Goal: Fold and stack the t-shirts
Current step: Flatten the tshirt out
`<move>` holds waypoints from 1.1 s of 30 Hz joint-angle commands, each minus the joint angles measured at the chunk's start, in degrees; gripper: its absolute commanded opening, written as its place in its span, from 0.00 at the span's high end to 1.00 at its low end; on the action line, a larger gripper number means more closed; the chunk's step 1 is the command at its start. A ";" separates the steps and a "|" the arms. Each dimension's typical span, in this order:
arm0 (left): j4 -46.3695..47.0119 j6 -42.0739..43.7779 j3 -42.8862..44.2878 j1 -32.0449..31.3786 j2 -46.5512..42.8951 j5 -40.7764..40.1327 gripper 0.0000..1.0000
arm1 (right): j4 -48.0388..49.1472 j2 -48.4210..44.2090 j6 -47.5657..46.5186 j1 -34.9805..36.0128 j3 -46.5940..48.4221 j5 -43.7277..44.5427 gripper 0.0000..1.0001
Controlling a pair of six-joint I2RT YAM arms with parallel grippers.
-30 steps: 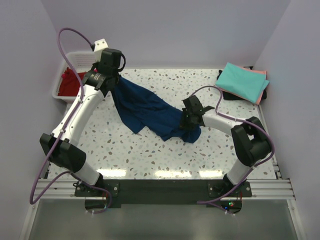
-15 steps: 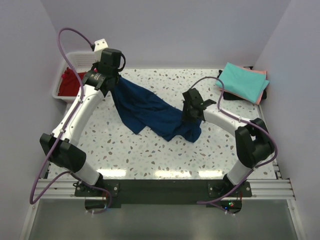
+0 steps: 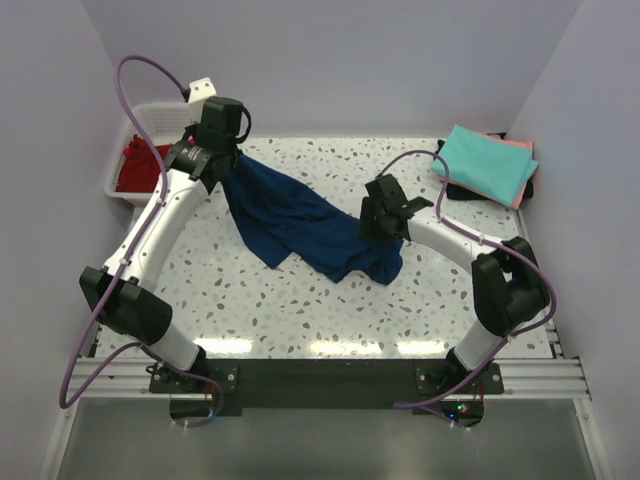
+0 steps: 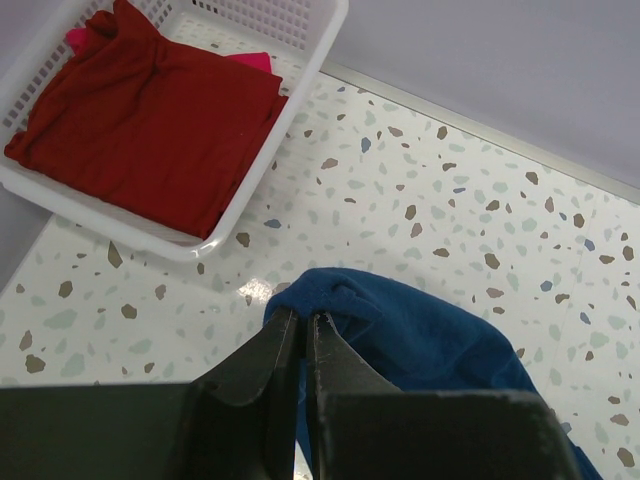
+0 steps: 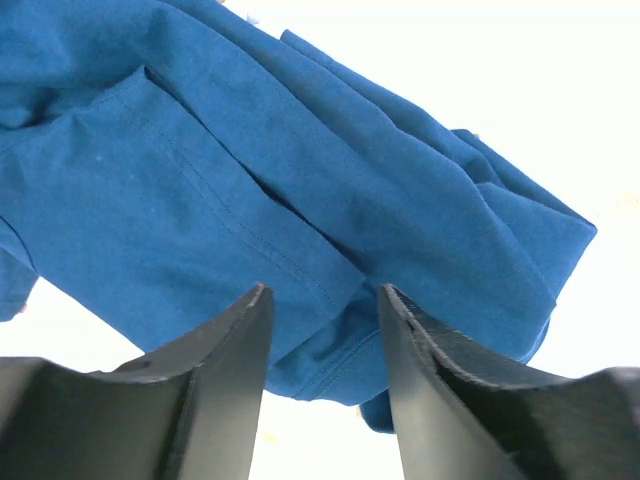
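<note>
**Blue shirt strung between my two grippers, not yet flat enough to fold**

My left gripper (image 4: 300, 328) is pressed tight on a bunched edge of the blue shirt (image 3: 300, 225), holding it up just beside the basket (image 4: 330, 30) where the red shirt (image 4: 150, 120) lies. My right gripper (image 5: 322, 295) hangs over the shirt's far end with its jaws spread and nothing between them, and that end lies rumpled on the table (image 3: 300, 310). To do this well, I judge I should bite one clean hem on the right, not a wad of layers. Then I should draw the two grips apart until the cloth lies smooth. The teal shirt (image 3: 485, 160) sits folded on a pink shirt (image 3: 524, 186) at the far right corner, well apart.
</note>
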 commanded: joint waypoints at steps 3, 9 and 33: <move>0.62 0.60 1.02 0.70 -0.21 -0.19 1.00 | 1.03 0.16 1.23 -0.25 -0.29 -1.55 0.47; 0.54 0.77 1.02 0.78 -0.03 -0.19 1.00 | 2.36 1.92 2.81 -1.04 -1.35 -3.39 0.48; 0.36 0.60 1.02 1.13 -0.21 -0.54 1.00 | 1.83 4.47 3.25 -1.39 -0.65 -4.72 0.83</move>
